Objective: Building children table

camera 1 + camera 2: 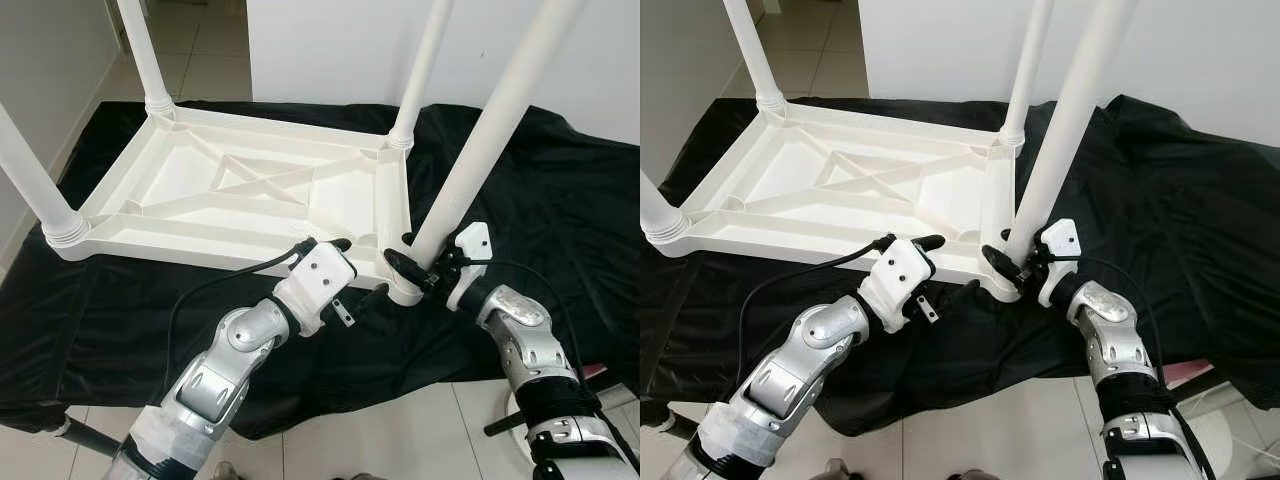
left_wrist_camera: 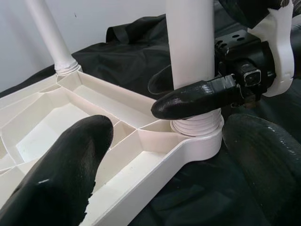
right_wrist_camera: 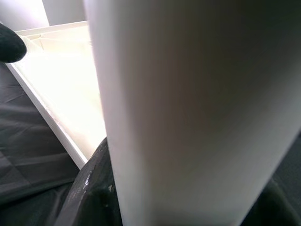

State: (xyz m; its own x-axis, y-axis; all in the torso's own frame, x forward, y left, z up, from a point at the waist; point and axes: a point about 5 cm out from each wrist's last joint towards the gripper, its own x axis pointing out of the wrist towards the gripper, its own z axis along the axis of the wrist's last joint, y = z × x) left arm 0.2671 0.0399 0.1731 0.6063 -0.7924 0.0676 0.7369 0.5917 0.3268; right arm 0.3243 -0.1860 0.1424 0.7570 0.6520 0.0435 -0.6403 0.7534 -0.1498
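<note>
**Tech A:** While the white table top [image 1: 250,190] lies upside down on the black cloth [image 1: 560,200], where do its legs stand?

**Tech B:** All four stand upright in its corner sockets. The near right leg [image 1: 480,150] sits in the socket at the table top's corner closest to the robot's right arm. The far right leg [image 1: 420,70] and far left leg [image 1: 140,50] rise from the corners away from the robot, and the near left leg [image 1: 30,180] from the remaining corner.

**Tech A:** State of the right gripper [image 1: 420,268]?

**Tech B:** Closed around the base of the near right leg, just above the socket collar. One black finger [image 2: 197,96] crosses the front of the leg in the left wrist view; the other wraps behind it.

**Tech A:** And the left gripper [image 1: 350,275]?

**Tech B:** Spread wide, gripping nothing. It sits at the table top's near long edge, just beside the same corner. One finger [image 1: 325,243] reaches over the rim; the other [image 1: 370,293] is outside the rim, over the cloth.

**Tech A:** Surroundings?

**Tech B:** Tiled floor [image 1: 380,440] below the cloth's near edge, and a white wall [image 1: 330,50] beyond the table top.
</note>
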